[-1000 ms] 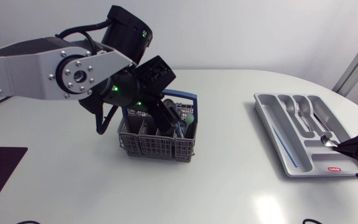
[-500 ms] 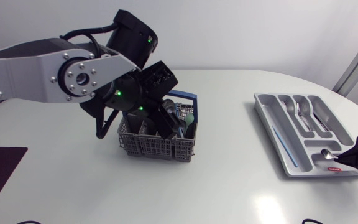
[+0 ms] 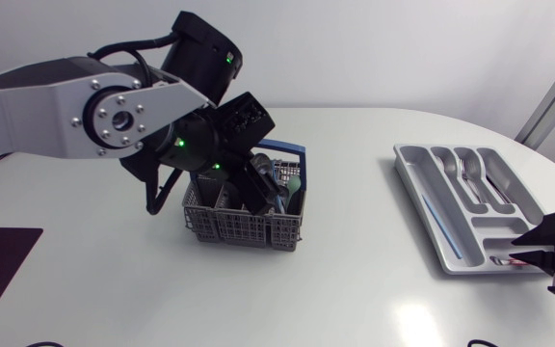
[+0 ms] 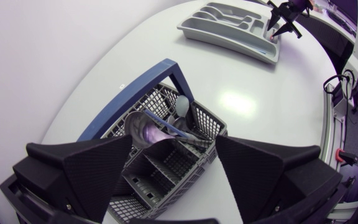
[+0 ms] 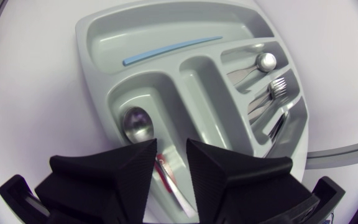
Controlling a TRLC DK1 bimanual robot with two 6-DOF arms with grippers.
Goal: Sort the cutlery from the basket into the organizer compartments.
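left tool (image 4: 174, 146): fingers spread wide with nothing pinched. It hangs right over the basket (image 3: 242, 228), and a spoon bowl shows in the gap below.
right tool (image 5: 171, 149): over at the near end of the organizer (image 5: 98, 56), fingers a little apart and gripping nothing.
basket: grey mesh with a blue handle, sitting mid bench (image 3: 355, 289), well apart from the organizer.
what's in the basket: a big spoon (image 4: 145, 129) leaning bowl-up against the dividers, and a second rounded spoon end (image 4: 182, 107) just behind it. The handles run down into the cells, so I can't see how they cross.
organizer: grey tray at the right end of the bench. Inside are a small spoon (image 5: 135, 122) in the short compartment just ahead of the right tool, forks (image 5: 272, 93), another spoon (image 5: 263, 62), and a thin blue stick (image 5: 173, 50) in the long slot.
how the big spoon will handle (my guess): stiff polished metal, fairly light, not fragile but properly slippery. The curved bowl would probably squirt out from those wedge fingers.
where I'd grab: the neck just under the bowl, fingers on the two flat faces and clear of the mesh wall.
watch out for: the neighbouring spoon riding up with it, or the handle snagging a divider on the lift.
progress: looks partway, with some pieces in the tray and at least two more to go.
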